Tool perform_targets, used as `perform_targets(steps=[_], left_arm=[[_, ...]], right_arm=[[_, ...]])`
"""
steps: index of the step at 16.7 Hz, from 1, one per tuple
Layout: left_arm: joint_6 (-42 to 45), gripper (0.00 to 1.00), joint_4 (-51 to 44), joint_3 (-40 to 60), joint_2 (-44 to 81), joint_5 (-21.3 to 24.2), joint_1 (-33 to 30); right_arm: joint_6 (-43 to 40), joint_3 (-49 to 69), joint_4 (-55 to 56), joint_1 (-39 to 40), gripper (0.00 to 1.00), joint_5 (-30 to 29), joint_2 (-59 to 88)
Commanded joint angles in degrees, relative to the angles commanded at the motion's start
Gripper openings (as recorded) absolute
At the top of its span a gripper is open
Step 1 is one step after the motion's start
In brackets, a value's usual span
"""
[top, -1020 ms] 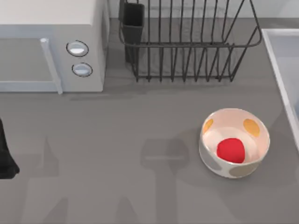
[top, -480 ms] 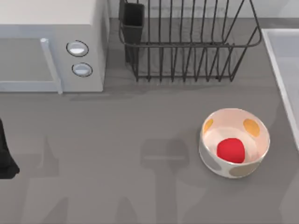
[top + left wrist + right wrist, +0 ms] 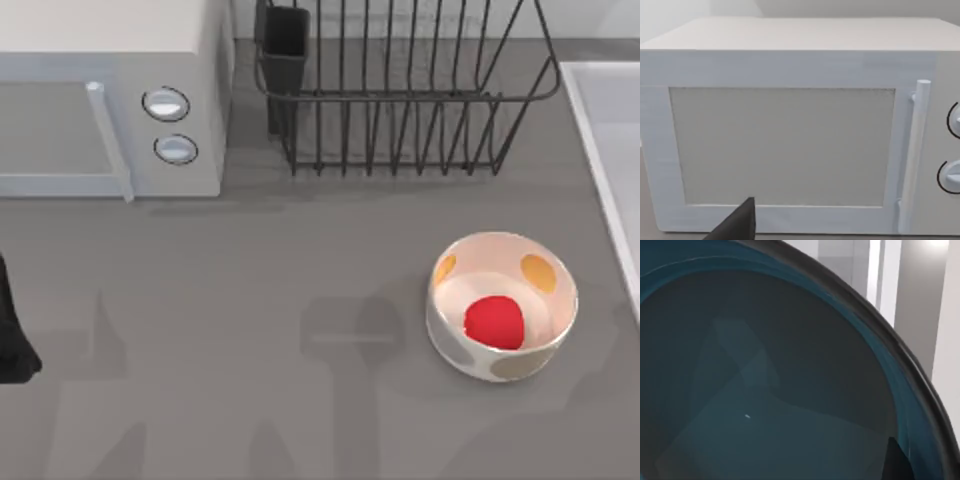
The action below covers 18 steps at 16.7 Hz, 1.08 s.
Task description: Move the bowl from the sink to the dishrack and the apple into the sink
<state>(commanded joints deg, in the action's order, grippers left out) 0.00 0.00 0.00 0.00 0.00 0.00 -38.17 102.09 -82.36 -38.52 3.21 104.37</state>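
Bowl (image 3: 765, 390) close under right wrist, jaw state not discernible: seat on rim, lift level clear of sink (image 3: 600, 130), carry to dishrack (image 3: 400, 110).

matte black left arm (image 3: 12, 335)

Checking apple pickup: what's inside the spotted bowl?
The apple sits alone inside the spotted bowl, toward the side nearer the top view's bottom edge. The bowl floor directly under the apple is covered.
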Motion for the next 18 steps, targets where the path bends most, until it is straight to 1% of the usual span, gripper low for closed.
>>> perform_targets(steps=[2, 5, 12, 15, 18], left_arm=[[0.0, 1.00, 0.0, 0.0, 0.0, 0.0, 0.0], [0.0, 1.00, 0.0, 0.0, 0.0, 0.0, 0.0], [0.0, 1.00, 0.0, 0.0, 0.0, 0.0, 0.0], [0.0, 1.00, 0.0, 0.0, 0.0, 0.0, 0.0], [0.0, 1.00, 0.0, 0.0, 0.0, 0.0, 0.0]], right_arm=[[-2.8, -3.9, -4.1, -2.9, 0.00, 0.3, -7.9], [-5.8, -7.8, -8.3, -6.1, 0.00, 0.8, -15.2], [-6.6, -8.6, -9.3, -6.7, 0.00, 0.9, -16.9], [-4.2, -7.8, -6.0, -3.2, 0.00, -1.0, -16.6], [0.9, -6.4, 1.5, 5.8, 0.00, -5.5, -15.5]])
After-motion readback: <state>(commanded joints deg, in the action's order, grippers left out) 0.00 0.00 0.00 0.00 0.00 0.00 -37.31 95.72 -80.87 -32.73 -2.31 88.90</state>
